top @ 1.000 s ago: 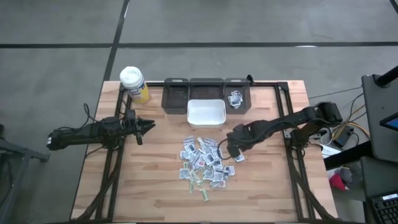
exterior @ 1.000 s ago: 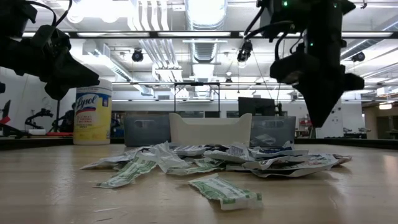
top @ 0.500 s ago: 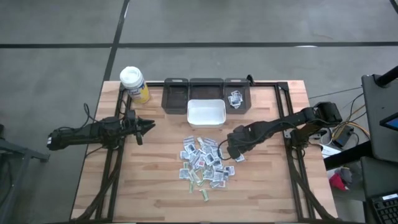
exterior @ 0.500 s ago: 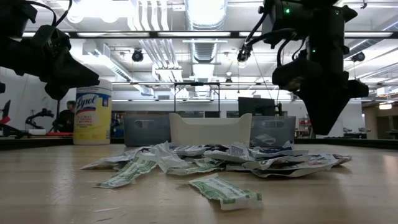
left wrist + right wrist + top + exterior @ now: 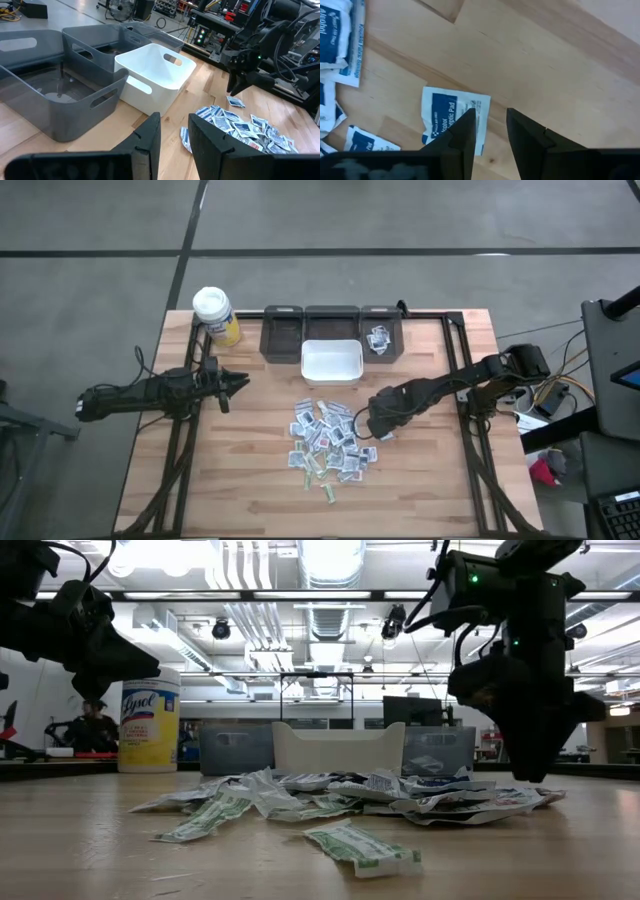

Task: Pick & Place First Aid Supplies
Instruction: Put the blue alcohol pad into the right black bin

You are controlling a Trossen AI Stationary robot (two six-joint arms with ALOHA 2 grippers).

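Lab: ceiling ducts point(image 5: 250, 580), equipment benches point(image 5: 220, 25)

The first aid supplies point(image 5: 330, 442) are basically one loose heap of small flat paper packets in the middle of the wooden table, mostly white with blue print, a few greenish strips point(image 5: 215, 815) at the near edge. One blue-and-white packet point(image 5: 454, 118) lies flat off on its own by the heap's right side. A few more packets point(image 5: 379, 338) sit in the rightmost grey bin.

a wooden table point(image 5: 230, 480) carries a heap of first aid packets point(image 5: 328, 442) at its middle, a white bin point(image 5: 331, 361) touching three grey bins point(image 5: 330, 328) behind it, and a yellow bottle point(image 5: 216, 316) at the far left corner.
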